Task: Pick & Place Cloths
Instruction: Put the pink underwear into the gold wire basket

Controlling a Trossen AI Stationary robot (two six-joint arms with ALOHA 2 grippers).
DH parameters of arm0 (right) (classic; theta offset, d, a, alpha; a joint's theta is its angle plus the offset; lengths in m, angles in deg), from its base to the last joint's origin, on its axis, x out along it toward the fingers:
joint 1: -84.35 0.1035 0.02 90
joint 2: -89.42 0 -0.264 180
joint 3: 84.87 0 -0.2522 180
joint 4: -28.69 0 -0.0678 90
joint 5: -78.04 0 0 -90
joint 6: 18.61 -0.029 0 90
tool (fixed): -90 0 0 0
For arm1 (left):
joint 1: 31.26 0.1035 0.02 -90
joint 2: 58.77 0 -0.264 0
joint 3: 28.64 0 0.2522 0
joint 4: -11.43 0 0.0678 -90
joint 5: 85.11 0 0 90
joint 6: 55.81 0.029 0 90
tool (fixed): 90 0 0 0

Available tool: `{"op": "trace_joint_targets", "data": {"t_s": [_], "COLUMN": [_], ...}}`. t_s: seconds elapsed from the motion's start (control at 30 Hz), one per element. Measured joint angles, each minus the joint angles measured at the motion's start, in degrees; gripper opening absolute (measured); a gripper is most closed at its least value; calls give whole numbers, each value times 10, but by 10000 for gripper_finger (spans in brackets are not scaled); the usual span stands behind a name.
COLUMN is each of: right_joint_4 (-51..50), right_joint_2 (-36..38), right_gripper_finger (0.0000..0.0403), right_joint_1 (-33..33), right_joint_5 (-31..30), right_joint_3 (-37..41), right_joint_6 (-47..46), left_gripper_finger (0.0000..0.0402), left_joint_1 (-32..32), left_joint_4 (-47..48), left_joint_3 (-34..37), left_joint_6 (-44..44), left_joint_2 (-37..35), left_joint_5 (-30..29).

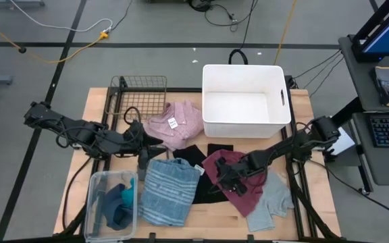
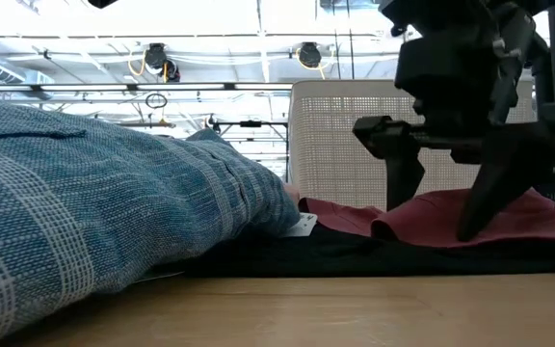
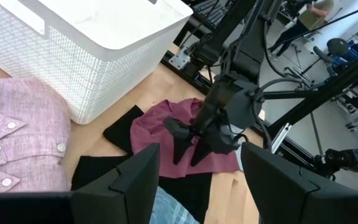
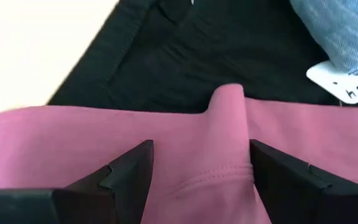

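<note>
The maroon cloth [image 1: 238, 177] lies spread on the table, partly over the black cloth [image 1: 201, 177]. My right gripper [image 1: 225, 179] is open and low over it, one finger on each side of a raised ridge. My left gripper [image 1: 150, 144] is open and hovers beside the pink shirt with the white tag [image 1: 176, 124], touching nothing. The blue striped cloth [image 1: 170, 191] lies in a puffy heap near the table's near edge. The grey cloth [image 1: 273, 202] lies to the right of the maroon one. Teal and dark blue pieces [image 1: 118, 204] sit in a clear bin. My right gripper comes from above, slanting in from the table's right. Its open fingertips [image 2: 399, 229] stand on the maroon cloth, which lies on the table and the black cloth. A ridge of the cloth [image 4: 229, 109] rises in the gap between the two fingers, which are not closed on it.
A white latticed basket [image 1: 245, 118] stands at the table's far side, right of centre. A wire basket [image 1: 139, 93] sits at the far left. The clear plastic bin [image 1: 94, 202] stands at the near left corner. Bare wood [image 1: 215, 219] shows along the near edge.
</note>
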Motion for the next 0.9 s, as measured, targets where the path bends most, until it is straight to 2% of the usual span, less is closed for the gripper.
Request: {"op": "trace_joint_targets", "data": {"t_s": [0.13, 0.77, 0.9], "right_joint_4": [-2, -3, -4], "right_joint_2": [0, 7, 29], "right_gripper_finger": [223, 18, 6], "right_joint_1": [0, 0, 0], "right_joint_5": [-18, -18, -19], "right_joint_3": [0, 0, 0], "right_joint_6": [-4, -6, -10], "left_gripper_finger": [230, 230, 230], "left_joint_1": [0, 0, 0], "left_joint_4": [0, 0, -1], "left_joint_3": [0, 0, 0], "left_joint_6": [7, 12, 11], "left_joint_2": [0, 0, 0], "left_joint_5": [0, 0, 0]}}
